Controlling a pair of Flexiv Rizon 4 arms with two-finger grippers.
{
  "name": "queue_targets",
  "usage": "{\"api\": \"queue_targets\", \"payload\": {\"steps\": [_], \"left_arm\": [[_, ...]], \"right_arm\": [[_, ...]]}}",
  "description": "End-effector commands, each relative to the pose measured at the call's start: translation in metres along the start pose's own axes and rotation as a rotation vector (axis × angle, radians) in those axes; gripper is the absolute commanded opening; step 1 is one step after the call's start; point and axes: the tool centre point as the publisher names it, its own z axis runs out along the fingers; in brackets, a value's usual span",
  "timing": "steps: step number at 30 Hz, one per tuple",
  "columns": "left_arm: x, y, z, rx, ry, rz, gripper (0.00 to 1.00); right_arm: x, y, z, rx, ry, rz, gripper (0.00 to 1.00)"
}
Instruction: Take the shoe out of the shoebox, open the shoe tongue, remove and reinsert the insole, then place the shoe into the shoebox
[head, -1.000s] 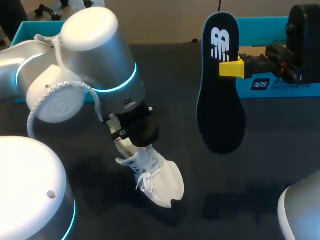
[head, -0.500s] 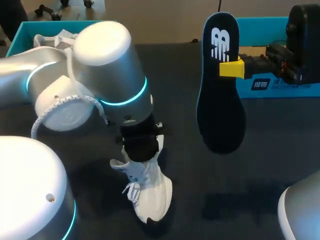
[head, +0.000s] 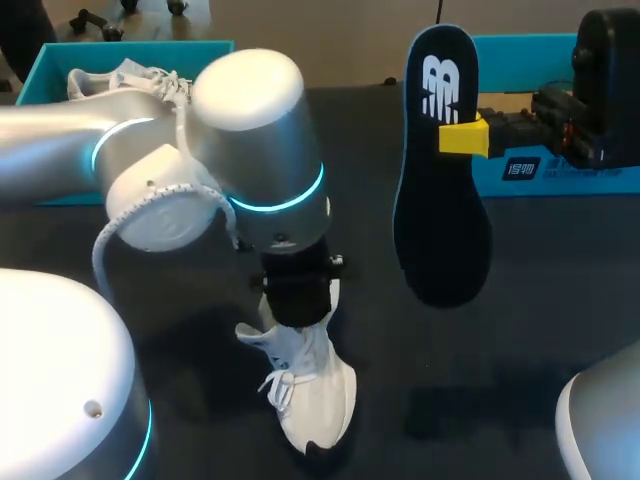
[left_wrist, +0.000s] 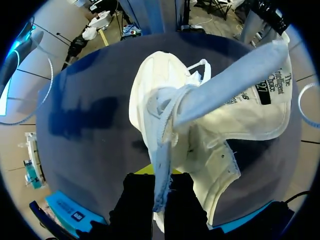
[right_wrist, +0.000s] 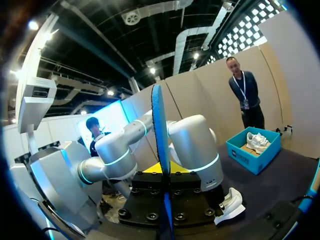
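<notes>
In the head view my left gripper (head: 297, 298) points down at the table's middle, and a white shoe (head: 312, 392) hangs from it, toe toward the front edge. The left wrist view shows that gripper (left_wrist: 159, 176) shut on the shoe's pale tongue (left_wrist: 225, 85), which is pulled up from the shoe (left_wrist: 165, 95). On the right my right gripper (head: 463, 137) is shut on a dark insole (head: 440, 200), held upright in the air. The right wrist view shows the insole (right_wrist: 160, 135) edge-on between the fingers of that gripper (right_wrist: 163, 172).
A teal shoebox (head: 45, 62) stands at the back left with another white shoe (head: 125, 78) in it; it also shows in the right wrist view (right_wrist: 252, 156). A second teal box (head: 560, 172) sits at the back right, behind my right gripper.
My left arm has moved to the right with the shoe, and the shoe has swung so its toe points toward the front edge. The right arm and insole have kept still.
</notes>
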Motion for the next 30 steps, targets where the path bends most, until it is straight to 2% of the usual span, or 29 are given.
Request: {"api": "queue_targets", "payload": {"steps": [1, 7, 22, 30], "left_arm": [[-0.007, 0.002, 0.010, 0.010, 0.013, 0.006, 0.00], [-0.012, 0.007, 0.023, -0.017, 0.037, 0.001, 0.00], [-0.019, 0.025, 0.044, -0.001, 0.019, 0.055, 0.00], [-0.023, 0.024, 0.054, 0.011, 0.018, 0.112, 0.00]], "right_arm": [[-0.004, 0.004, 0.003, 0.007, 0.004, 0.002, 0.00], [-0.004, 0.004, 0.003, 0.007, 0.004, 0.002, 0.00], [-0.004, 0.004, 0.003, 0.007, 0.004, 0.002, 0.00], [-0.004, 0.004, 0.003, 0.007, 0.004, 0.002, 0.00]]}}
